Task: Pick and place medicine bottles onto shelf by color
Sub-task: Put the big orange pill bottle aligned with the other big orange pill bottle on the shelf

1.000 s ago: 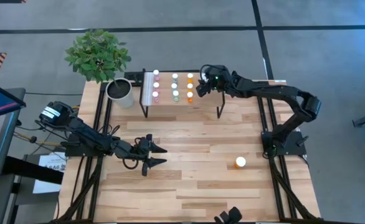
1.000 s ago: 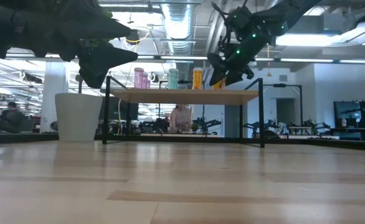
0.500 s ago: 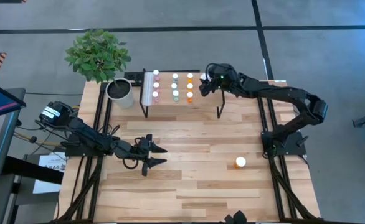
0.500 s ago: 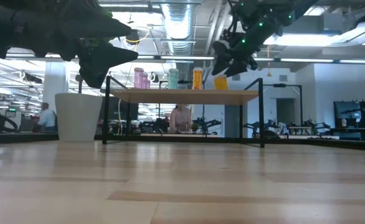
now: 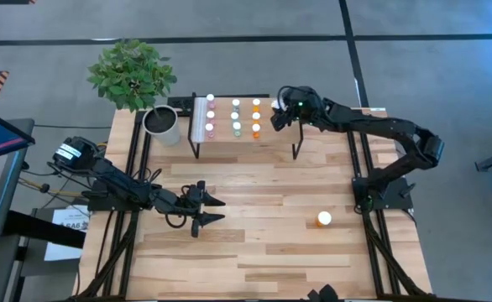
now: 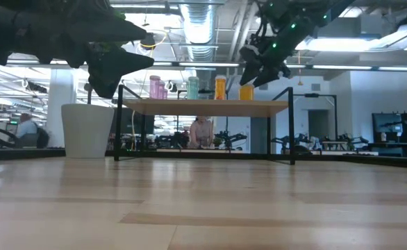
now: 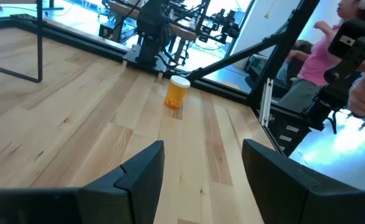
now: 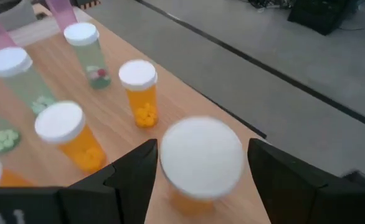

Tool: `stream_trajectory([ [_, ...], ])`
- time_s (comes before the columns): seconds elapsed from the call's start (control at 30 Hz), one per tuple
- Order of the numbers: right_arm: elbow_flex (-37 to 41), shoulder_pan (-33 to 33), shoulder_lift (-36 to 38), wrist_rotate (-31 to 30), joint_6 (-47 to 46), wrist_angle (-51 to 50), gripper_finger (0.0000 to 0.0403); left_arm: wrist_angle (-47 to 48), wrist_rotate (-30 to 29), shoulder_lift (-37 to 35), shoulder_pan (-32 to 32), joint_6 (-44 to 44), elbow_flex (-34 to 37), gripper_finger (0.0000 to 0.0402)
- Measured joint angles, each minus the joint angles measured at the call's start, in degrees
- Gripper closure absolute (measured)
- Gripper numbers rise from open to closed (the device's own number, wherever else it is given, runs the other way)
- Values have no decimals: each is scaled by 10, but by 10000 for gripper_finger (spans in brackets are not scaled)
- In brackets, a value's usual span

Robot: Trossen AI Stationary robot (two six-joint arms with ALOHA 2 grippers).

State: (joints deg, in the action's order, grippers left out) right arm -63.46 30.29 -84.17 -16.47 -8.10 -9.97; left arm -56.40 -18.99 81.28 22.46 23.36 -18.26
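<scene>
The shelf (image 5: 284,132) stands at the table's far side with several white-capped medicine bottles (image 5: 236,116) in rows on top: pink at its left, teal in the middle, orange to the right. A larger orange bottle (image 6: 246,91) stands upright on the shelf's right end. My right gripper (image 6: 262,66) hangs open just above it, its fingers on either side of the white cap (image 8: 201,155) without touching. Another orange bottle (image 5: 323,219) stands on the table at the right. My left gripper (image 5: 208,210) waits open over the table's left middle.
A grey-white plant pot (image 5: 162,124) with a leafy plant stands just left of the shelf. The shelf's thin black legs (image 6: 291,128) reach down to the tabletop. People show in the room beyond the table. Bare wood lies between the shelf and the table's near edge.
My right gripper has risen off the larger orange bottle and drawn a little toward the table's right. The bottle stays standing upright on the shelf's right end.
</scene>
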Motion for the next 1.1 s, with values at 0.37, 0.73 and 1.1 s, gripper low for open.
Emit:
stream_trajectory([
  [0.37, 0, -5, 132, -3, 8, -60, 130, -1, 3, 0, 0, 0, 0, 198],
  [0.73, -1, -149, 266, 47, -58, -281, 131, -1, 3, 0, 0, 15, 0, 198],
  [1.1, 0, -441, 274, -37, -278, -431, 131, -1, 7, 0, 8, 24, 0, 198],
])
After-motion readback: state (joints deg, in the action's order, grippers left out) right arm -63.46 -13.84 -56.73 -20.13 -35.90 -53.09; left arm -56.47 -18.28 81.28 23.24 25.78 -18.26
